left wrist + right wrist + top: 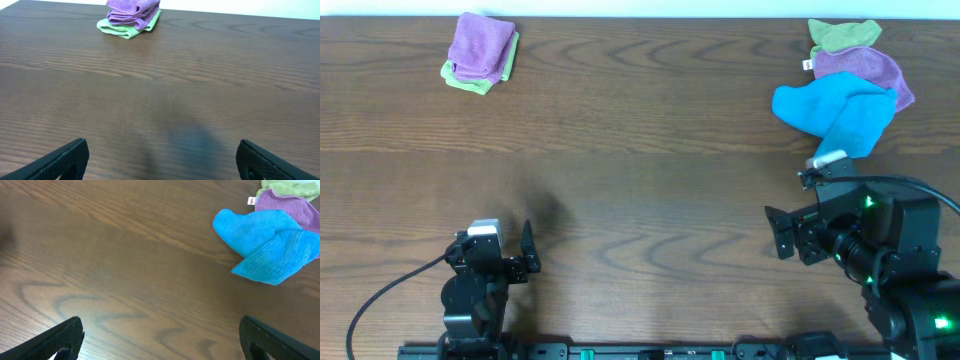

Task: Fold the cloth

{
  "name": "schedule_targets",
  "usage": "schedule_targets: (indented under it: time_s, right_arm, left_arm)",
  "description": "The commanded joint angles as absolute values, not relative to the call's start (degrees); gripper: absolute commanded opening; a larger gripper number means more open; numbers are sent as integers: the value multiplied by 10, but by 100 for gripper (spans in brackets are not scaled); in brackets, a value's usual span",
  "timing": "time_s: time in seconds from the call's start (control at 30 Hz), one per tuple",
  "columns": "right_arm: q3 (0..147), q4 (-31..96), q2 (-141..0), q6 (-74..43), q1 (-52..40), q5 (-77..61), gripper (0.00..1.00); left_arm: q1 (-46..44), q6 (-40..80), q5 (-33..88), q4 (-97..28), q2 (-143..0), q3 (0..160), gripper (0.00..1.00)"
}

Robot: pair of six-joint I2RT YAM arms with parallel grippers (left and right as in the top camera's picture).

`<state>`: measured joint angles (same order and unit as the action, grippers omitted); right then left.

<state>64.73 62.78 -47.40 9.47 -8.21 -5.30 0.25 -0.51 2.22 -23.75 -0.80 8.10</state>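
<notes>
Cloth [868,66], orchid-purple with a white tag, lies at the far right of the table [640,150], between a green cloth [844,35] behind it and a blue cloth [835,108] overlapping its near edge. The left gripper [162,150] and right gripper [161,327] sit low over bare wood, well apart from it, jaws spread wide and holding nothing.

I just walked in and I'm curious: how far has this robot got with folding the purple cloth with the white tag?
Barely begun, I'd say. Done: another purple cloth sits folded on a green cloth, far left. In hand: nothing; left fingers and right fingers are open, empty. Left: the tagged cloth lies crumpled partly under the blue cloth, unfolded.
</notes>
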Motion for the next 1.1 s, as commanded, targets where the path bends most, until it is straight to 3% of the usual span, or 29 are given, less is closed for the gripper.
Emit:
schedule_targets:
  time_s: [0.0,0.47,0.8,1.07]
  right_arm:
    - [647,628,-472,89,-79,-49,99]
    - [636,619,-443,129,-67,-33,99]
    - [350,448,-188,151,-29,-34,99]
    - [193,431,-35,151,-29,-34,99]
  left_arm:
    - [0,-17,28,-237,-3,69,95]
    - [0,-17,28,-237,-3,69,95]
    - [0,-17,28,-237,-3,69,95]
    - [0,-17,28,-237,-3,69,95]
